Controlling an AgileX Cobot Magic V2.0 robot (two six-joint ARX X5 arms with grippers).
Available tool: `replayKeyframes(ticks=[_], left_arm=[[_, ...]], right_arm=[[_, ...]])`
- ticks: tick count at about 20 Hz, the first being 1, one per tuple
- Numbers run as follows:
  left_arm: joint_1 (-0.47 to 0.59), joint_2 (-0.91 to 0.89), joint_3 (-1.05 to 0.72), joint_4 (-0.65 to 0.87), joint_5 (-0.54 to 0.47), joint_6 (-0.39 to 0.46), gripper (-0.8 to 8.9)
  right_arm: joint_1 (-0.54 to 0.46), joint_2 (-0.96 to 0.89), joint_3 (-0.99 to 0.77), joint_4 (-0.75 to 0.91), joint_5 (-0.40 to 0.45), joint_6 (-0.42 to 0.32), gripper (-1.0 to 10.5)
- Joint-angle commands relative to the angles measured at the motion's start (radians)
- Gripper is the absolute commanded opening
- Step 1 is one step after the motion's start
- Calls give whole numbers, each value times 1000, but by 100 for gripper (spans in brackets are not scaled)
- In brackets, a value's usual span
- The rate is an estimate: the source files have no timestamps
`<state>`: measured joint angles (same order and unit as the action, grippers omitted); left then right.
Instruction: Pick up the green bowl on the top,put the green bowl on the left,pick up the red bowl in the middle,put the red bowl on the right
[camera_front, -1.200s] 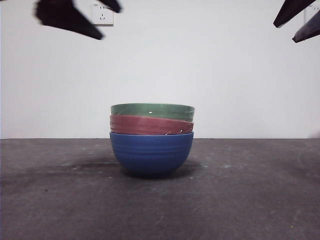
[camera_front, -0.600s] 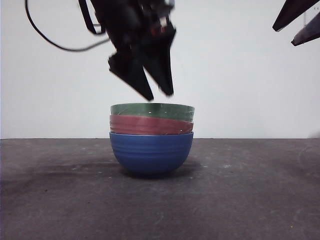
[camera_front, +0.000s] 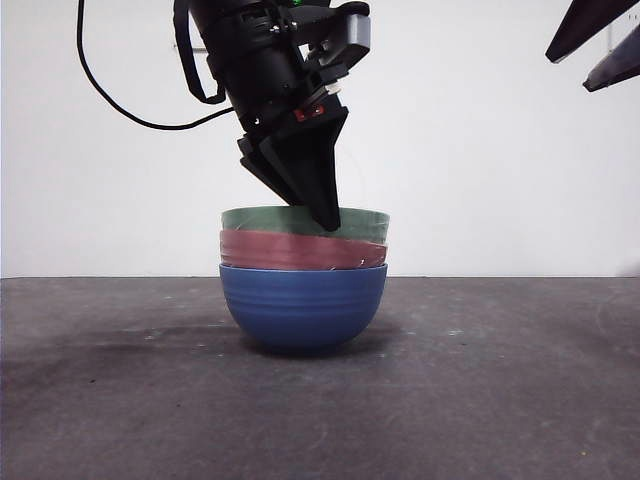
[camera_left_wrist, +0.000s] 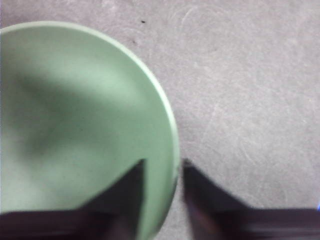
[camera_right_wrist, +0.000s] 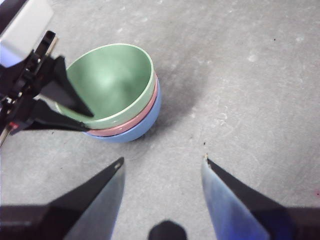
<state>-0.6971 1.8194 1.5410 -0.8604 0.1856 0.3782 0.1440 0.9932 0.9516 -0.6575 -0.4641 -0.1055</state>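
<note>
The left gripper (camera_left_wrist: 162, 167), jaws parted astride the rim of the glossy green ceramic bowl (camera_front: 300, 222), looks ready to clamp, then lift.

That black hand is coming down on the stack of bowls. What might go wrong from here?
The left hand straddles only the thin rim of the green bowl, one jaw inside and one outside. Such a narrow hold on glossy ceramic may slip once lifted. The green bowl nests tightly in the red bowl, so the red one might lift along or shift on the blue bowl. The right hand waits open, away from the stack.
</note>
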Motion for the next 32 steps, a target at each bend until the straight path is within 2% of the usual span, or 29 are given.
replayKeyframes(ticks=[1, 6, 10, 12, 17, 24, 29, 32], left_arm=[[-12, 10, -1, 2, -1, 19, -9], [-29, 10, 39, -34, -2, 19, -9], [-44, -13, 204, -187, -2, 12, -9], [-43, -52, 285, -257, -14, -38, -9], [-18, -246, 269, -397, -173, -126, -8], [50, -525, -243, -166, -288, -266, -9], [51, -510, -494, 109, -288, -277, -9], [51, -478, -584, 231, -288, -278, -9]], right_arm=[[2, 2, 3, 5, -2, -5, 252], [2, 2, 3, 5, -2, -5, 250], [2, 2, 3, 5, -2, -5, 249], [2, 2, 3, 4, -1, -5, 249], [1, 2, 3, 3, 3, -5, 249], [1, 2, 3, -5, 2, -5, 249], [1, 2, 3, -4, 2, 4, 249], [1, 2, 3, -4, 2, 4, 249]])
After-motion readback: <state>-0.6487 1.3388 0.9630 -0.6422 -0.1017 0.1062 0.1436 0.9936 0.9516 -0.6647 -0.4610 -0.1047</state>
